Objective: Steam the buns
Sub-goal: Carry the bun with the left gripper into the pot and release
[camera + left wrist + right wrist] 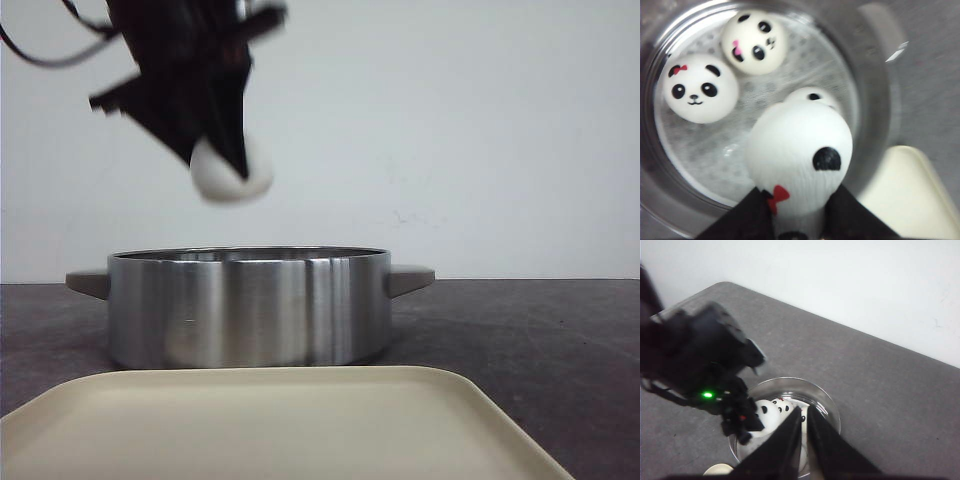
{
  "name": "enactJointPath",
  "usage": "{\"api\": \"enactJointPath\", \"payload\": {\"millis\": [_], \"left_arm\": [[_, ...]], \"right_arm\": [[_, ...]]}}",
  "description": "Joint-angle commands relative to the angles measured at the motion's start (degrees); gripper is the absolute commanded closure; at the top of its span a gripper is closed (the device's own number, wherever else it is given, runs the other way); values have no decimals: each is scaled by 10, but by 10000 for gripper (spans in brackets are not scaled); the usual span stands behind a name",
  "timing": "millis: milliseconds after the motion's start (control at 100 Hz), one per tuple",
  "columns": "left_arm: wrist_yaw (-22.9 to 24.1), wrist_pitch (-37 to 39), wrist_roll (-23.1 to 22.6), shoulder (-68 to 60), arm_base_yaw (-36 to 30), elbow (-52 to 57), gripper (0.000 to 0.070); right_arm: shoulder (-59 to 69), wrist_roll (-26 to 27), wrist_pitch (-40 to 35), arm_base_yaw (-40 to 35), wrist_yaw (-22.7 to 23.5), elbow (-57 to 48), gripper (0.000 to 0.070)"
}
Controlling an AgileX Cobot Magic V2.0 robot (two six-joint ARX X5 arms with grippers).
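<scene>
My left gripper [225,150] is shut on a white panda bun [232,172] and holds it in the air above the steel pot [250,305]. In the left wrist view the held bun [800,150] is squeezed between the black fingers [747,217], over the pot's near side. Three more panda buns lie on the pot's perforated tray: one with a red bow [700,89], one with a pink mark [754,42], and one [812,94] mostly hidden behind the held bun. My right gripper [804,411] is shut and empty, high above the pot [822,400].
A cream tray [270,420] lies in front of the pot at the table's near edge; its corner shows in the left wrist view [905,190]. The pot has side handles [410,280]. The left arm [695,360] hangs over the pot.
</scene>
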State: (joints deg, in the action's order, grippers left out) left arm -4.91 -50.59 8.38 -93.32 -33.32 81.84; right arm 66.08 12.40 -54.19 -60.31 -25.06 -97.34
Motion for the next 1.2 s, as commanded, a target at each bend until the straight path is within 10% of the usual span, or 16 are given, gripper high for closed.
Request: {"api": "enactJointPath", "payload": {"millis": [0, 470, 960, 1190], "left_arm": [[17, 2, -18, -28, 0, 15, 700], [32, -18, -34, -146, 9, 15, 694], [37, -24, -28, -148, 11, 46, 8], [37, -56, -27, -146, 13, 92, 0]], "right_arm": [[5, 7, 5, -7, 2, -10, 688], [5, 28, -16, -7, 1, -10, 688], [5, 37, -16, -7, 0, -10, 688], [5, 36, -17, -7, -5, -9, 688]]}}
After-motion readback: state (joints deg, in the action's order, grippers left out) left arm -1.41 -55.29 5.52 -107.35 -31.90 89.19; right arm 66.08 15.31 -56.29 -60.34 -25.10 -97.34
